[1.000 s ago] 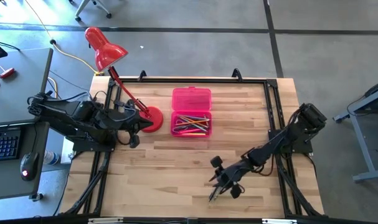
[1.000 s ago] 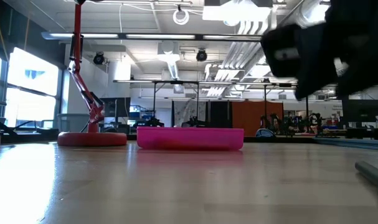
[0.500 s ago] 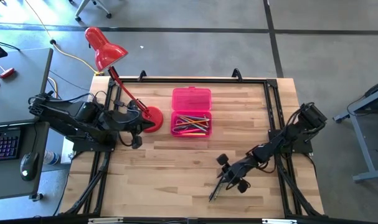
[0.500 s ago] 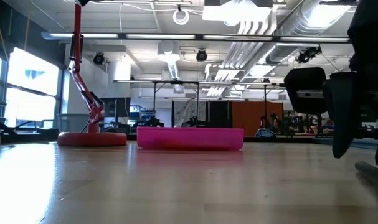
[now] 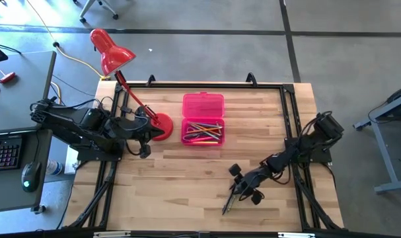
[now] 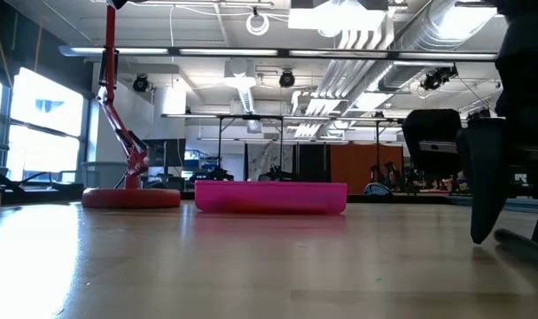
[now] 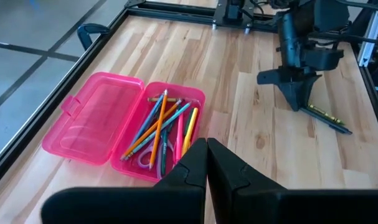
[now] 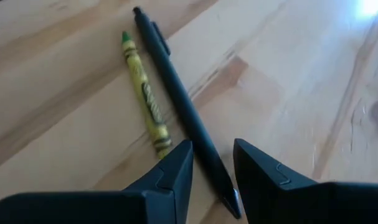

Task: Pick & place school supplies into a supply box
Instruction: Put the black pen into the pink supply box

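Observation:
A dark pen and a green-yellow crayon lie side by side on the wooden table, near its front right. My right gripper is open just above the table. One finger stands on each side of the pen's near end, and neither touches it. The pink supply box lies open at the table's far middle, with several pencils and pens in its tray. My left gripper is shut and hangs in the air at the table's left, next to the lamp base.
A red desk lamp stands with its round base just left of the supply box, and its head reaches past the table's far left corner. Bare wood lies between the box and the right gripper. A black frame runs along the table's edges.
My right gripper has come down toward the table and now stands low over the pen's end, its fingers still apart. The pen, the crayon and the box have not moved.

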